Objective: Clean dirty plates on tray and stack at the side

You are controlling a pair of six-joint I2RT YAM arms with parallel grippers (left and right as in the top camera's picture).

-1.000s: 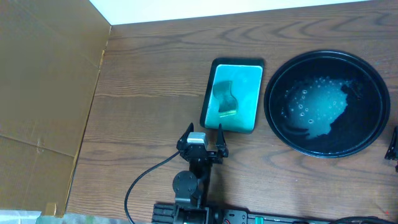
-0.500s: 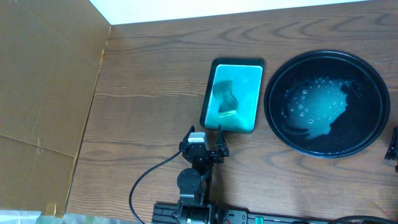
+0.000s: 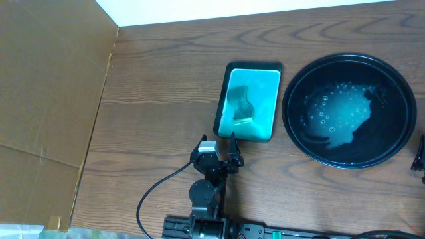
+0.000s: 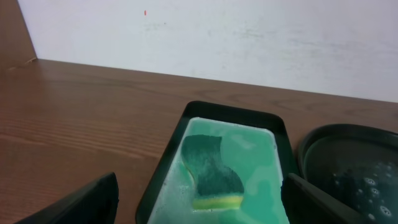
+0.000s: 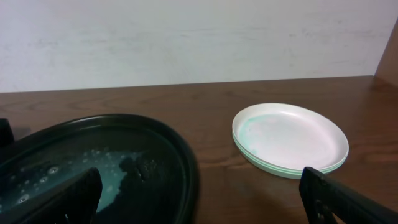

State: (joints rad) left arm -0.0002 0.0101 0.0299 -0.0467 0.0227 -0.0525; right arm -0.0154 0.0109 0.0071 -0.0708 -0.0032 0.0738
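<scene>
The plates (image 5: 289, 138) lie stacked on the table to the right of the black tray (image 5: 186, 171); the top one is white with a faint teal tinge at its left rim. They are outside the overhead view. The black tray (image 3: 287, 109) holds only foamy water. My right gripper (image 5: 202, 208) is open and empty, low over the table between tray and stack; in the overhead view only its edge (image 3: 420, 156) shows. My left gripper (image 3: 217, 151) is open and empty just in front of the teal tray (image 3: 218, 113), which holds the teal sponge (image 4: 211, 174).
The black tray's rim also shows in the left wrist view (image 4: 348, 132), right of the teal tray (image 4: 166, 158). A cardboard sheet (image 3: 46, 99) covers the table's left side. A white wall stands behind the table. A black cable (image 3: 156, 189) runs from the left arm.
My left gripper has drawn back slightly toward the table's front edge. Nothing else has moved.
</scene>
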